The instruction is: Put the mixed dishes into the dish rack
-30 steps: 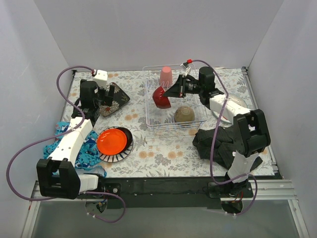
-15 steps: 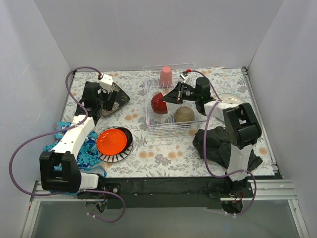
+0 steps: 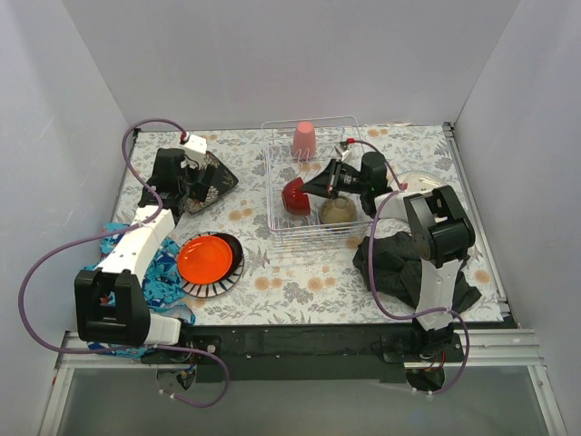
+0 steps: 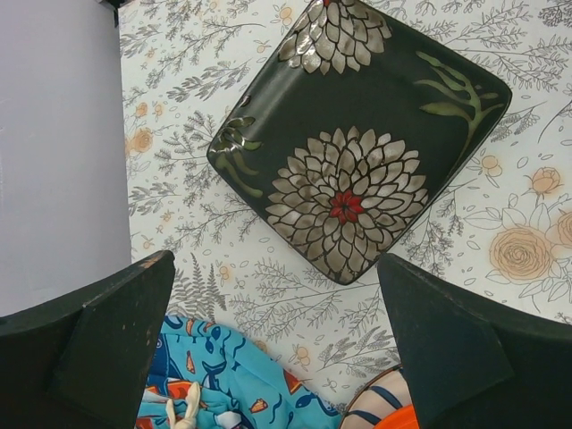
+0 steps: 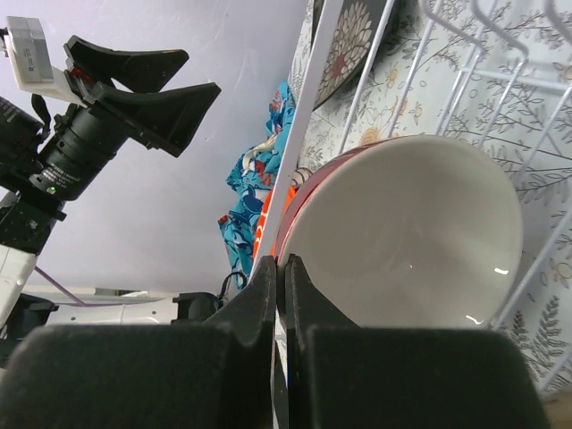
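Observation:
The dish rack [image 3: 310,238] stands at the middle back. Inside it, my right gripper [image 3: 310,188] is shut on the rim of the red bowl [image 3: 294,195], which is tilted on edge low in the rack's left half. In the right wrist view the red bowl [image 5: 402,232] shows its white inside, with my right gripper [image 5: 281,264] pinching the rim. A pink cup [image 3: 303,140] and a tan-bottomed bowl [image 3: 337,210] also sit in the rack. My left gripper [image 4: 275,268] is open above the table, just short of a black flowered plate [image 4: 357,152].
An orange plate [image 3: 204,258] lies stacked on a black plate [image 3: 233,247] and a striped plate [image 3: 214,287] at front left, partly on a blue patterned cloth [image 3: 162,272]. A black cloth [image 3: 399,263] lies at front right. A pale plate [image 3: 423,179] sits behind the right arm.
My right gripper has lowered the red bowl deeper into the rack, toward the tan-bottomed bowl. The left arm has shifted slightly over the black flowered plate and stays open.

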Robot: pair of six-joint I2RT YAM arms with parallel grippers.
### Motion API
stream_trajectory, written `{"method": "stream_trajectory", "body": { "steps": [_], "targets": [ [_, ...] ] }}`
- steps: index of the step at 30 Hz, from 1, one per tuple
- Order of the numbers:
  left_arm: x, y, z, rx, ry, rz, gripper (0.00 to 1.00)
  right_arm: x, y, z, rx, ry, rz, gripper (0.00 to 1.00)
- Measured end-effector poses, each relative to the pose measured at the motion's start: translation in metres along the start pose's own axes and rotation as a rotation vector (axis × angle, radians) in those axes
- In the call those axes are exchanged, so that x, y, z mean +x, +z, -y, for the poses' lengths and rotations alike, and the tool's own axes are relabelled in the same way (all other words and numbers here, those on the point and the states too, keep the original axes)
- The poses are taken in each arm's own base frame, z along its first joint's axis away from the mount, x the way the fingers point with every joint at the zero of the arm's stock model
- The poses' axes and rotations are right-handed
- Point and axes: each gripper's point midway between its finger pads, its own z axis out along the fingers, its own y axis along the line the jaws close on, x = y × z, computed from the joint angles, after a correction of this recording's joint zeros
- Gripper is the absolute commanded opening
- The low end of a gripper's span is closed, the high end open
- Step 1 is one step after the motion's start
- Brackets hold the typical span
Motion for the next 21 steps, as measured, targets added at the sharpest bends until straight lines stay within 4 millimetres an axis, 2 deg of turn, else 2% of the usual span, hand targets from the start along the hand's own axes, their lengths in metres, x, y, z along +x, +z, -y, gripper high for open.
{"method": "stream_trajectory", "body": {
  "steps": [2, 6, 8, 10, 15, 18, 21],
  "targets": [
    [-0.001, 0.002, 0.001, 0.001, -0.009, -0.002, 0.98, -0.004, -0.003, 0.003, 0.008, -0.005, 0.011, 0.01],
    [-0.002, 0.005, 0.002, 0.004, -0.027, -0.004, 0.98, -0.007, -0.009, 0.010, 0.023, -0.030, 0.020, 0.20],
    [-0.001, 0.006, 0.003, 0.009, -0.031, -0.006, 0.98, -0.009, -0.012, 0.011, 0.041, -0.056, 0.023, 0.22],
    [-0.002, 0.006, 0.005, 0.017, -0.035, -0.003, 0.98, -0.013, -0.018, 0.013, 0.074, -0.092, 0.036, 0.30],
    [-0.001, 0.011, 0.010, 0.035, -0.044, -0.002, 0.98, -0.024, -0.035, 0.031, 0.215, -0.167, 0.057, 0.42],
    [0.001, 0.016, 0.015, 0.052, -0.047, -0.006, 0.98, -0.029, -0.045, 0.038, 0.312, -0.227, 0.053, 0.43],
    [0.001, 0.023, 0.019, 0.065, -0.053, -0.003, 0.98, -0.033, -0.054, 0.037, 0.386, -0.303, 0.027, 0.43]
  ]
}}
